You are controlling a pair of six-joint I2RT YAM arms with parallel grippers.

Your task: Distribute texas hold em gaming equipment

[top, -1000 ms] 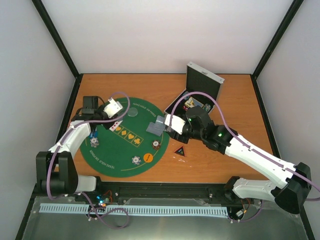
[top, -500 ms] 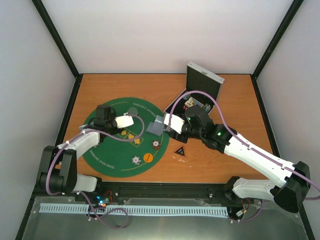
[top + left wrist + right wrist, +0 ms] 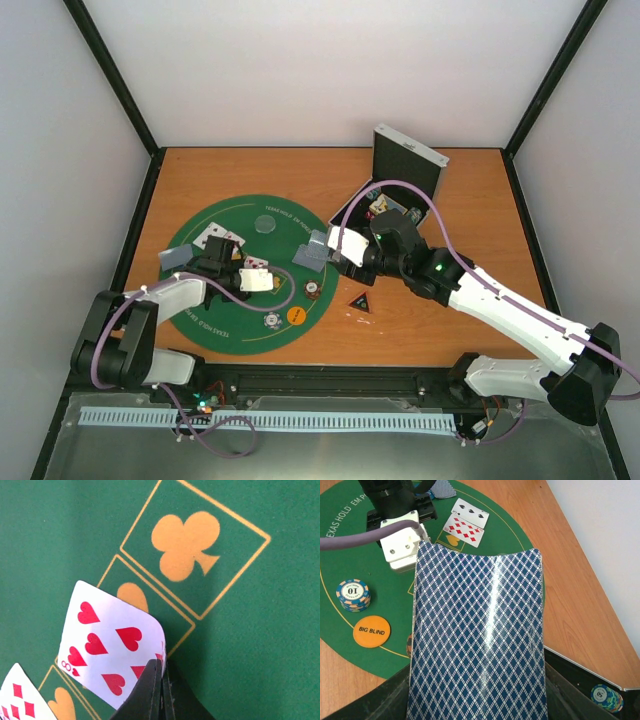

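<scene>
Left gripper (image 3: 161, 690) pinches heart card (image 3: 107, 640), face up, long axis slanting left ahead; suit clearest on left wrist. Right gripper (image 3: 326, 248) clasps deck (image 3: 477, 640), backs up.

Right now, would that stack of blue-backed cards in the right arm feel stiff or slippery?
Probably slippery: the stack of cards shows a bright glare stripe down its glossy back. Likely bendy rather than stiff: its far edge looks bowed beyond the right gripper. Being loose cards, it might fan apart if pushed.

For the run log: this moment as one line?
left pincer: shut on eight-of-hearts card above green felt mat | right pincer: part open, holding blue-patterned card deck
</scene>
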